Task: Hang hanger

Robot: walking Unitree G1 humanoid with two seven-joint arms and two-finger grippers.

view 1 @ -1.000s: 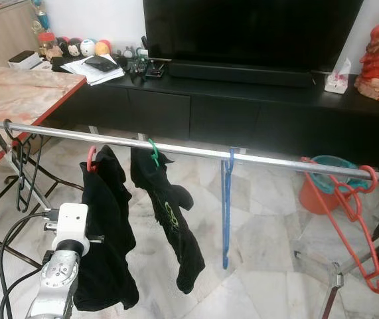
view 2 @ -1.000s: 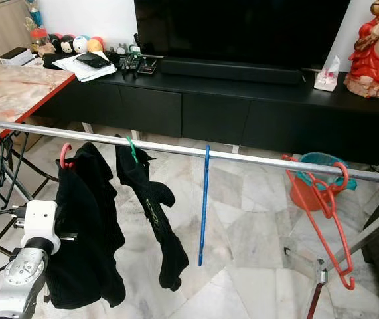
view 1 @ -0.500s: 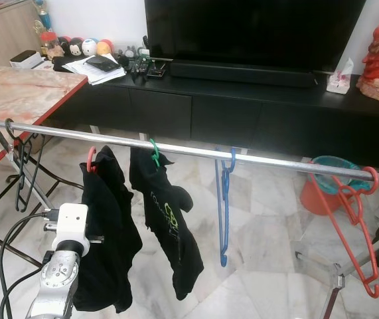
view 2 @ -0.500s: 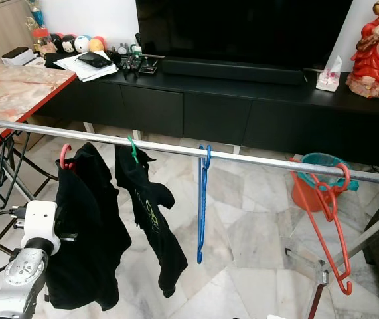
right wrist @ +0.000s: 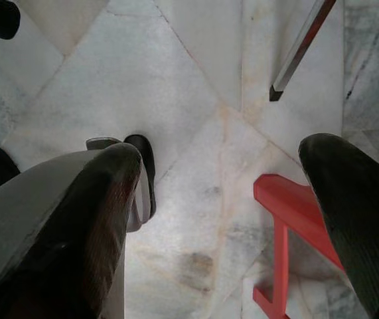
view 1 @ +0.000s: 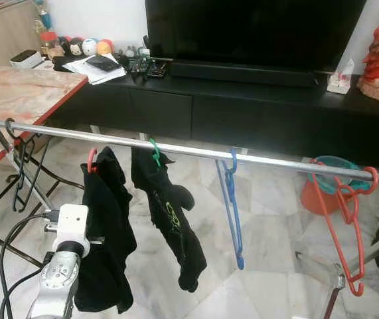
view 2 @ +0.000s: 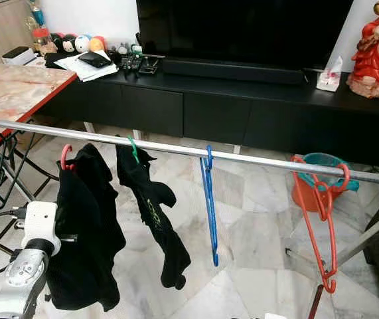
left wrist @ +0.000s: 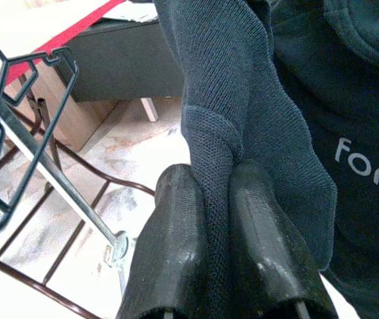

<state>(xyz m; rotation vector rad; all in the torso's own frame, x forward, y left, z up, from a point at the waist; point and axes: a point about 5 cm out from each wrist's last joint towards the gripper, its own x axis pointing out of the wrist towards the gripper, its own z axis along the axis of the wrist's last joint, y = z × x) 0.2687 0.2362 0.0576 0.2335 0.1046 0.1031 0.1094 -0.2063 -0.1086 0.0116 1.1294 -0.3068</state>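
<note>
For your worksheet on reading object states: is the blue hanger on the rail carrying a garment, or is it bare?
Bare. The blue hanger hooks over the rail with no cloth on it; floor tiles show through its frame.

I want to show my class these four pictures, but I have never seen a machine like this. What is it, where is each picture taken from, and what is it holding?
This is a walking humanoid robot with two arms, each ending in two black fingers. The two wide pictures come from cameras in its head, looking down at a metal clothes rail. On the rail hang two black garments, a blue hanger and red hangers. The other two pictures come from cameras on its wrists. The left gripper is shut on the black garment nearest it. The right gripper is open above the marble floor, with a red hanger's edge nearby.
</note>
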